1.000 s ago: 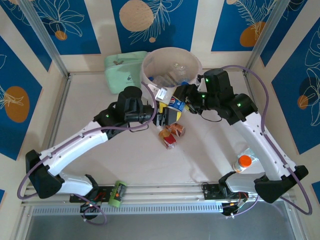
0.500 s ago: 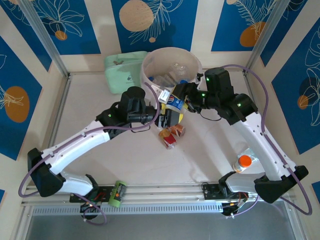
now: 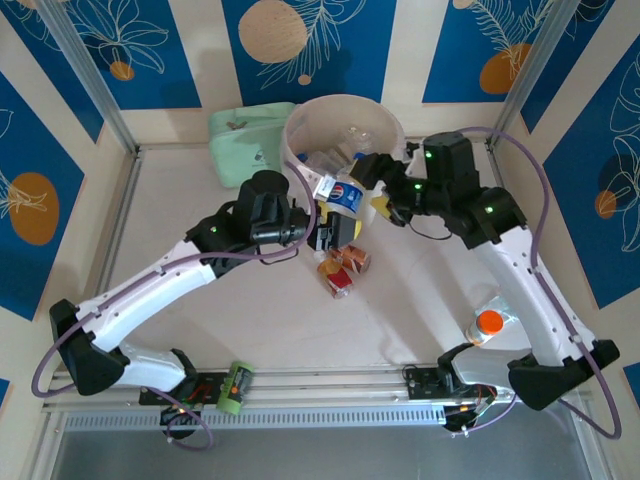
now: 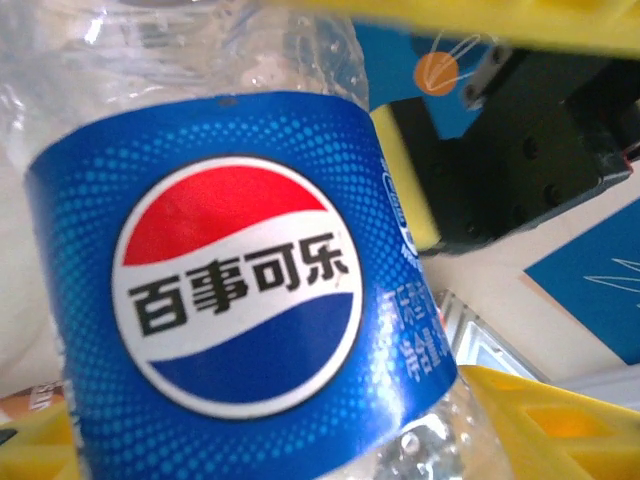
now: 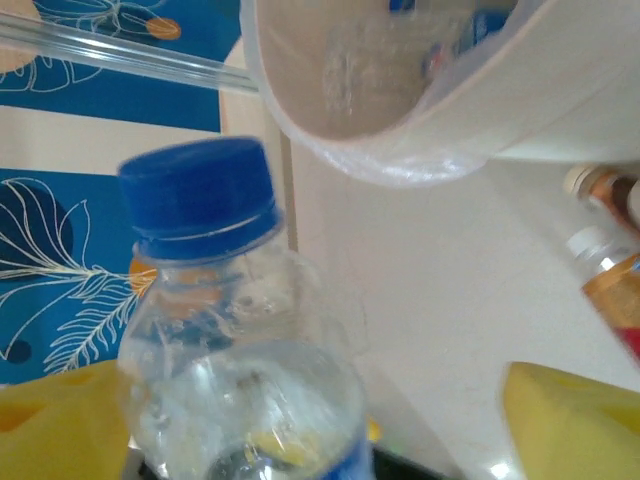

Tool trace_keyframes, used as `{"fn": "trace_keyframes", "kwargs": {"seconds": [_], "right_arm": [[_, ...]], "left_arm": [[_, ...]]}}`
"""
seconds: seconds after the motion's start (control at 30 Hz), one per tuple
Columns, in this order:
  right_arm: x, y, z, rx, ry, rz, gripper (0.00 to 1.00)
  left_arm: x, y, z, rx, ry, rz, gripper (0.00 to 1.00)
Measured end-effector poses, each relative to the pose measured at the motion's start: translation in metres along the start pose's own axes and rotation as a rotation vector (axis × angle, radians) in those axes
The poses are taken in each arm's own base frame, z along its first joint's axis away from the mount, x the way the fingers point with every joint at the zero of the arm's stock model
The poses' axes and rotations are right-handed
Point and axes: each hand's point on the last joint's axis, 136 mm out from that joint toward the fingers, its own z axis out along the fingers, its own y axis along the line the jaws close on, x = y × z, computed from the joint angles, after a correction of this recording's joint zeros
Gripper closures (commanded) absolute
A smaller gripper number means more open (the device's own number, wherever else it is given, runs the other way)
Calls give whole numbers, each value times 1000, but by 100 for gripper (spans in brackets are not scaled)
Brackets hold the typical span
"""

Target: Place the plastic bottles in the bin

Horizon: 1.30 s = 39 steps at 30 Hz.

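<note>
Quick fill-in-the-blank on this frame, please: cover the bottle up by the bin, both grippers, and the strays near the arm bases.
1. The left gripper is shut on the Pepsi bottle, whose cap is ___.
2. The right gripper has its jaws ___ on either side of that bottle.
3. The upright bottle beside the right arm's base has an ___ cap.
4. The green bottle lies beside the ___ arm's base.

Missing words: blue; open; orange; left

One bin (image 3: 392, 122), one pouch (image 3: 240, 140), two arms (image 3: 170, 275) (image 3: 520, 270)
</note>
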Motion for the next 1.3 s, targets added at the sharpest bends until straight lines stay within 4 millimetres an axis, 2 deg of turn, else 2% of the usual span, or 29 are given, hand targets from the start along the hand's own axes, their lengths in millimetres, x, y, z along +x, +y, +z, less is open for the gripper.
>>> {"fn": "trace_keyframes", "kwargs": {"seconds": [0.13,0.23,0.3,0.37,0.43,0.53,0.63,0.73,0.83,0.9,1.0,1.07,1.3], "right_arm": [[-31,-17,-46,25,-154,32,1],[-32,-23,-69,27,-204,25,1],[-24,-28,-71,28,-193,19,0],[-12,-44,-66,52,-159,30,1],[1,-64,-56,91,-114,52,2],[18,-96,-39,164,-48,93,2],[30,-115,-34,203,-16,116,2],[36,-117,-40,200,-18,114,2],[37,-115,-45,186,-28,105,2],[38,-115,-46,185,-28,104,2],[40,-119,-44,193,-23,109,2],[41,-123,-43,203,-16,115,2],[52,-131,-36,225,23,115,2]], "left_arm": [[-23,10,-13,-96,-58,5,42],[-50,14,-27,-153,-116,17,42],[-78,20,-36,-193,-162,14,43],[-111,33,-42,-229,-222,2,44],[-144,55,-45,-264,-278,-33,45],[-173,90,-34,-299,-314,-90,46],[-179,123,-13,-326,-296,-143,46],[-177,138,15,-317,-255,-171,46],[-172,146,33,-303,-223,-186,46],[-166,149,37,-305,-202,-202,41],[-163,149,39,-298,-191,-209,24],[-163,148,41,-287,-188,-213,17],[-152,153,49,-273,-164,-238,13]]}}
